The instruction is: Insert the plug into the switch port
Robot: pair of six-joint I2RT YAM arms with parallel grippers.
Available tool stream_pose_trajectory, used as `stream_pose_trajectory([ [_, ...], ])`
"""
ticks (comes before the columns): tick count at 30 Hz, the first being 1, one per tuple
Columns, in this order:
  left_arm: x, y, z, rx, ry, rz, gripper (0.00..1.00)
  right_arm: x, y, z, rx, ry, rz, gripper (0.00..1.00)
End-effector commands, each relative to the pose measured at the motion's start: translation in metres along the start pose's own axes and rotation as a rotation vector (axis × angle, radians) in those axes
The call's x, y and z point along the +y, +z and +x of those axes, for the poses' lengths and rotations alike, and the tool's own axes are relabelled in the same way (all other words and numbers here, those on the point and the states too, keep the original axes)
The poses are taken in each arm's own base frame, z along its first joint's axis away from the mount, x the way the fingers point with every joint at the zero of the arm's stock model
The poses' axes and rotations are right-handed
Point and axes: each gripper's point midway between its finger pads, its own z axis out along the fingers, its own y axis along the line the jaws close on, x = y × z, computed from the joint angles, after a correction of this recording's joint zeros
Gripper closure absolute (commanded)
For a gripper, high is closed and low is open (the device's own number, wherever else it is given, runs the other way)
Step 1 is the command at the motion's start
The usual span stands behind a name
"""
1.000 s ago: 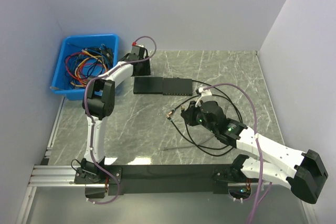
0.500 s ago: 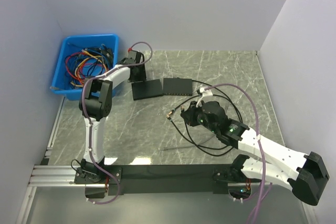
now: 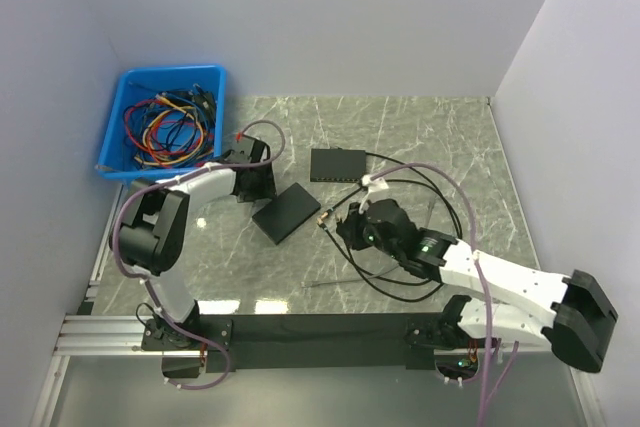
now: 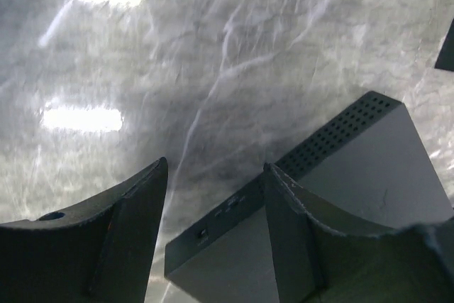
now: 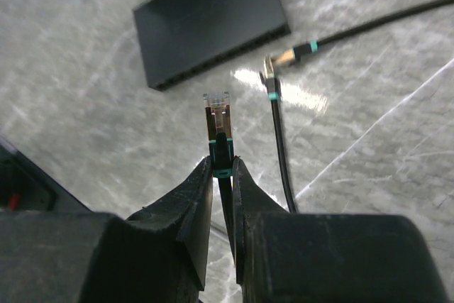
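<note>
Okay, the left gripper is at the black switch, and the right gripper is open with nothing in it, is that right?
Not quite. The right gripper is shut on the plug, pinching it just behind the clear connector; the right wrist view shows this. The left gripper is at the black switch, as you said.

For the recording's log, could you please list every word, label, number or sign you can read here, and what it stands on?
No text can be read anywhere.
near switch, side face: faint pale marks, too blurred to read.
far switch: no legible print, too small from above.
plug: no print visible.
blue bin: no label visible.
</note>
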Motion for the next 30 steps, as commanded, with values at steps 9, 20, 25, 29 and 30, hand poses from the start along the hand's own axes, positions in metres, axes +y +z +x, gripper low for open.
stream_pose_trajectory([
  [9,-0.020,-0.061,-0.023,-0.364,-0.111,0.277,0.34,0.021,0.031,0.031,0.119,-0.176,0.113,1.00],
  [20,-0.037,-0.109,-0.003,-0.589,-0.101,0.601,0.26,0.041,0.074,0.064,0.280,-0.288,0.108,1.00],
  [25,-0.034,-0.107,0.002,-0.640,-0.118,0.634,0.22,0.051,0.087,0.064,0.292,-0.311,0.101,1.00],
  [29,-0.033,-0.094,0.007,-0.620,-0.143,0.658,0.21,0.054,0.095,0.069,0.320,-0.324,0.099,1.00],
  [30,-0.034,-0.093,0.010,-0.609,-0.141,0.679,0.21,0.057,0.096,0.069,0.322,-0.327,0.093,1.00],
])
